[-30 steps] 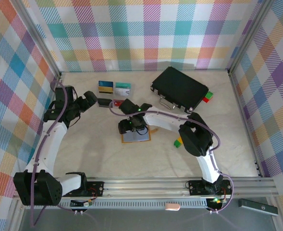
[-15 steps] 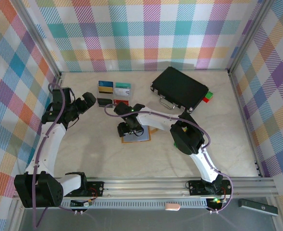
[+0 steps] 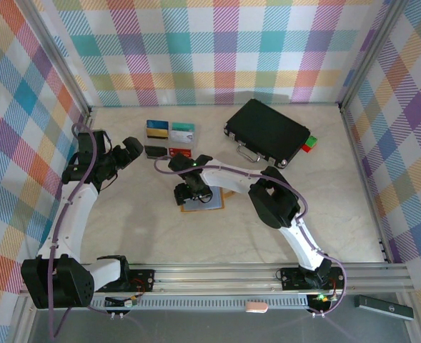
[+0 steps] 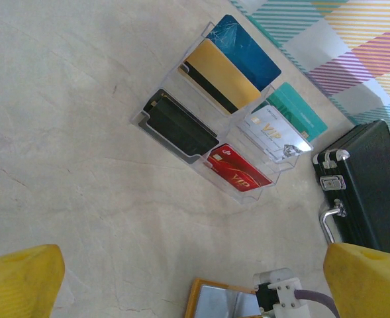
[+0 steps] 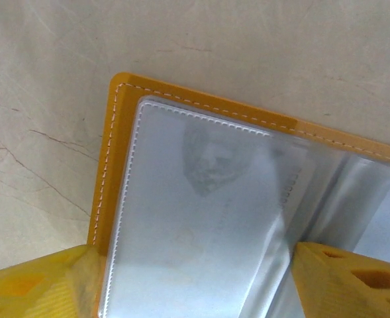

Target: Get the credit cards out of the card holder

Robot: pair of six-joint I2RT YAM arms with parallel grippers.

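- Right gripper (image 5: 195, 285) sits low over the open card holder (image 5: 201, 199). Its jaws are wide, one finger on either side of a clear sleeve, nothing pinched. I judge it is set to work that pocket.
- The sleeve is cloudy (cannot tell whether a card is inside).
- Credit cards (image 4: 238, 169) lie sorted in a clear tray (image 4: 136, 119) near the back wall, just beyond the holder.
- Left gripper (image 4: 195, 281) is fully spread and empty, hovering near the tray, probably to stay out of the way.

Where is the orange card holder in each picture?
Top camera: card holder just left of centre.
Left wrist: card holder corner at the bottom edge, middle.
Right wrist: card holder close up, orange edge on the left.
Shared landmark: black case, up-right of it in top and left wrist views.
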